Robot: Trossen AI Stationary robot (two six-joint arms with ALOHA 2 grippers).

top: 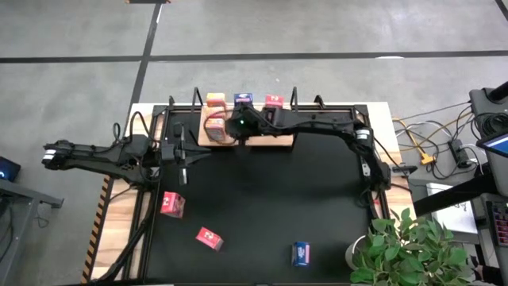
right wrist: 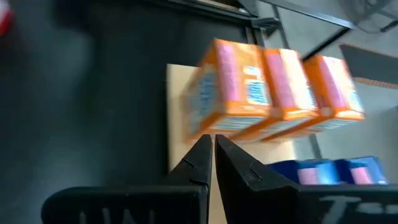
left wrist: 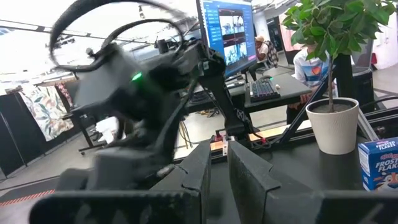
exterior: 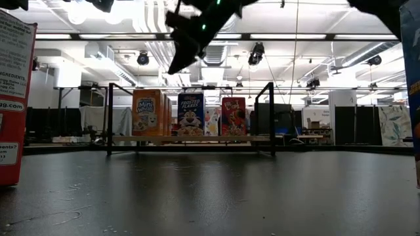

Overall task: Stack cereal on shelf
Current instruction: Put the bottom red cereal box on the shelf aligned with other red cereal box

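The light-wood shelf (top: 266, 141) with black posts stands at the table's far side. Orange (top: 215, 100), blue (top: 243, 99) and red (top: 273, 100) cereal boxes stand upright on it; they also show in the low view (exterior: 147, 113). In the right wrist view three orange boxes (right wrist: 273, 87) stand in a row on the board, with blue boxes (right wrist: 329, 171) beside them. My right gripper (top: 232, 127) hovers above the shelf's left part, fingers (right wrist: 212, 155) shut and empty. My left gripper (top: 183, 168) hangs left of the shelf, slightly open and empty (left wrist: 219, 168).
Two red boxes (top: 172, 203) (top: 209, 237) and a blue box (top: 301, 253) lie loose on the black mat near the front. A potted plant (top: 409, 246) stands at the front right corner. The mat's middle (top: 270, 191) is bare.
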